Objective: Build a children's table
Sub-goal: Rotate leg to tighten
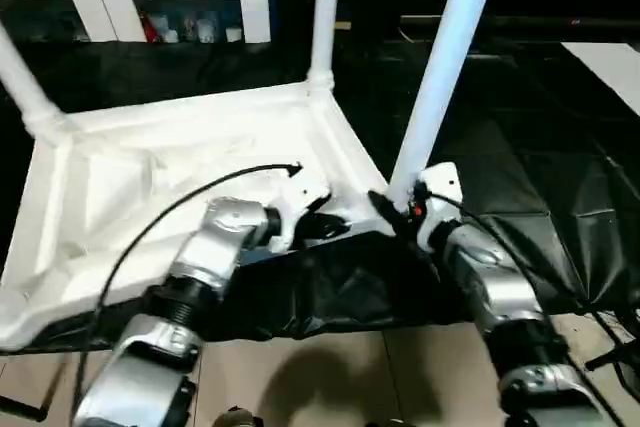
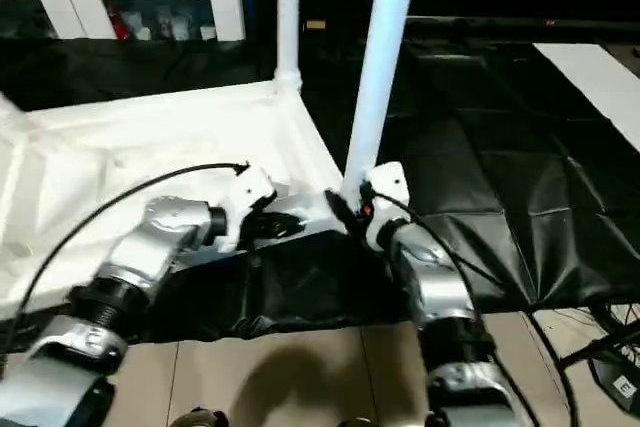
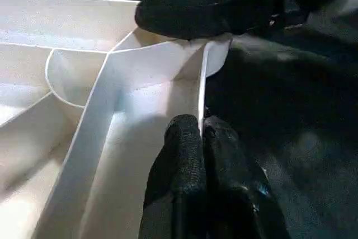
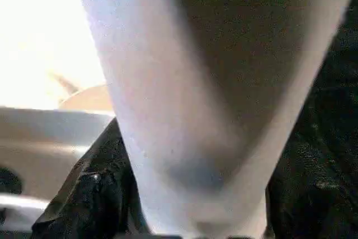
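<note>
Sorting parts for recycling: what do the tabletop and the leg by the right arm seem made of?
Tabletop: probably moulded white plastic, smooth and slightly glossy; the left wrist view shows thin one-piece ribs and a rounded socket. Leg: likely the same plastic, a smooth, seamless white tube.

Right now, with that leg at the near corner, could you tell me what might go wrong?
The near leg leans rather than standing plumb; pushed down like this, it might jam or pop out of its corner. The left gripper pinches only the thin rim of the tabletop, so the top could slip or flex under load.
</note>
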Tool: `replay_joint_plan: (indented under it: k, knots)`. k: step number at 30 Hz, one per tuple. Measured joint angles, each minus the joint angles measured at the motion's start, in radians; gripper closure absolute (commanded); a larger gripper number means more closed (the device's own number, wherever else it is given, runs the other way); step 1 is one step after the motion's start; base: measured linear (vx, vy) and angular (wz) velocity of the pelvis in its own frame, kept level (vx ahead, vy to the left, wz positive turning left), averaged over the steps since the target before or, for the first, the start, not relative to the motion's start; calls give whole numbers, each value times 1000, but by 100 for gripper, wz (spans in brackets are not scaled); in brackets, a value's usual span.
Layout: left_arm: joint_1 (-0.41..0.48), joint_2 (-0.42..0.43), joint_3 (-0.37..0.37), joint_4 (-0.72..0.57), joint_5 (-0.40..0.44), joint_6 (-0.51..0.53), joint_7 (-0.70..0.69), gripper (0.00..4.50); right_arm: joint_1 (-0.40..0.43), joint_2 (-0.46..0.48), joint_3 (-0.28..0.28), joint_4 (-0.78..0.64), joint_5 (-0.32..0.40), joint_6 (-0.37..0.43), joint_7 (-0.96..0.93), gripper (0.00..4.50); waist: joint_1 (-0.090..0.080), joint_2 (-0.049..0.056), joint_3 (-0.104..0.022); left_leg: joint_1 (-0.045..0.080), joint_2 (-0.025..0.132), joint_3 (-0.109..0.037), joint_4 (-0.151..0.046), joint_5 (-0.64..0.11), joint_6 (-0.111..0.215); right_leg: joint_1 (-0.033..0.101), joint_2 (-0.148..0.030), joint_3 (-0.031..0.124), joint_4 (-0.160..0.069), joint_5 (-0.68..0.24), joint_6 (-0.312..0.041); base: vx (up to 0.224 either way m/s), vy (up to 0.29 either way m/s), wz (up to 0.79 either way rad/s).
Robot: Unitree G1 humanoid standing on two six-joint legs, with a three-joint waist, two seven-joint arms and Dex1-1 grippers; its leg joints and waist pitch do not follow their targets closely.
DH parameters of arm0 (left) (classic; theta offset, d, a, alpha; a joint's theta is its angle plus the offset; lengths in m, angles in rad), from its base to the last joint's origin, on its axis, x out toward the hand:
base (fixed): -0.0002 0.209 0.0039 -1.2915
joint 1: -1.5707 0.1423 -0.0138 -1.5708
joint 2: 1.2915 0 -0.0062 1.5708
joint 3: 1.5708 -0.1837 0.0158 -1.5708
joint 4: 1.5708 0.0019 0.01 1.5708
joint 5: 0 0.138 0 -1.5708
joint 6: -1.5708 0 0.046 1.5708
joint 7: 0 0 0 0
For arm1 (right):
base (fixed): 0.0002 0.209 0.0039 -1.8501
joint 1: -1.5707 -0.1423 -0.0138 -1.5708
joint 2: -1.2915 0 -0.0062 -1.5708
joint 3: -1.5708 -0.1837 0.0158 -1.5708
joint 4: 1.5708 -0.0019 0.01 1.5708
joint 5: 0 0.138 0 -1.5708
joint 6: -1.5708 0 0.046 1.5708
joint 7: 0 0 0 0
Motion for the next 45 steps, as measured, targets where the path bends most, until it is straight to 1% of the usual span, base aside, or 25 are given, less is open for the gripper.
replay_joint_plan:
  k: [1,4,5,8,9,11,12,14,15,18,21,23,29,32,33,34,37,40,41,45]
  knots:
    - [3,-6,0,-4,2,2,11,450,-3,7,-6,8,-1,-6,-17,116,0,0,0,0,0,0,0,0,0,0,0,0,0,0,0,0,0,0]
    - [11,-13,-3,-19,9,6,26,450,-5,23,-10,14,-1,-19,-35,108,-1,0,0,0,0,0,-1,0,0,0,0,0,0,0,1,0,0,0]
    - [14,-13,-3,-23,10,6,28,450,-5,24,-10,14,-1,-21,-36,74,-2,0,0,0,0,0,-1,0,0,0,0,0,0,0,1,0,0,0]
    - [16,-13,-3,-27,11,5,30,450,-5,28,-9,14,-1,-23,-35,64,-3,0,0,0,0,0,-1,0,0,0,0,0,0,-1,1,0,0,0]
    - [16,-12,-3,-27,11,5,30,450,-5,29,-8,14,-2,-24,-32,42,-4,0,0,0,0,0,-1,0,0,0,0,0,-1,-1,1,0,0,0]
    - [16,-7,-3,-27,11,2,21,450,-4,25,-4,10,-14,-24,-17,42,-6,0,0,0,0,0,-2,0,0,0,0,0,-1,-1,1,0,0,0]
    - [16,0,-4,-27,9,-3,6,450,1,10,12,2,-16,-23,8,42,-6,0,0,0,0,0,-2,0,0,0,0,0,-1,-1,1,0,0,0]
    - [14,19,-8,-27,5,-13,-31,450,16,-30,41,-27,-15,-13,84,42,-7,0,0,0,0,0,-4,0,0,-1,0,0,-2,-1,1,0,0,0]
    - [11,42,-14,-26,-1,-27,-65,450,34,-60,60,-55,-12,-5,149,42,-7,0,0,0,0,0,-5,0,0,-1,1,0,-2,-1,2,0,0,0]
    - [9,69,-15,-16,-15,-47,-127,450,49,-103,73,-84,6,9,265,42,-6,-1,1,-2,1,0,-5,0,0,-2,1,-1,-2,-2,2,0,0,0]
    - [-1,96,-17,-3,-25,-60,-186,450,61,-172,109,-115,13,21,387,42,-1,-1,1,-3,0,0,-4,0,0,-2,1,-1,-2,-1,2,0,0,0]
    - [-4,105,-18,6,-28,-69,-206,450,65,-186,112,-123,13,24,426,42,1,-2,1,-3,0,1,-3,0,0,-2,1,-1,-2,-1,2,0,0,0]
    - [-25,141,-39,35,-40,-88,-303,450,67,-271,166,-157,23,40,588,42,7,-3,0,-3,0,1,-2,0,0,-1,0,-1,-1,-1,2,0,0,0]
    - [-33,151,-46,47,-45,-93,-339,450,63,-280,178,-161,24,43,641,42,11,-5,0,-3,0,0,-1,0,0,-1,0,-2,-1,-1,2,0,0,0]
    - [-37,154,-49,52,-45,-95,-350,450,61,-282,180,-162,30,48,660,55,13,-6,0,-3,0,0,0,0,0,-1,0,-2,-1,-1,2,0,0,0]
    - [-41,159,-52,56,-45,-97,-357,450,60,-285,184,-162,32,50,673,55,14,-6,0,-3,0,0,0,0,0,-1,0,-2,-1,-1,2,0,0,0]
    - [-50,161,-53,74,-45,-109,-382,450,59,-295,184,-171,40,71,698,82,17,-6,0,-4,0,0,1,0,0,-1,0,-1,-1,-1,1,0,0,0]
    - [-55,163,-57,79,-45,-112,-401,450,61,-302,185,-179,53,88,716,94,19,-6,0,-5,0,0,1,0,0,-1,0,-2,0,-1,1,0,0,0]
    - [-56,164,-60,79,-45,-112,-409,450,63,-305,185,-185,54,93,722,111,20,-6,0,-5,0,0,1,0,0,-1,0,-2,0,-1,1,0,0,0]
    - [-56,164,-63,83,-49,-114,-418,450,68,-314,185,-194,56,105,729,137,26,-6,0,-5,0,0,1,0,0,-1,0,-2,0,-1,1,0,0,0]
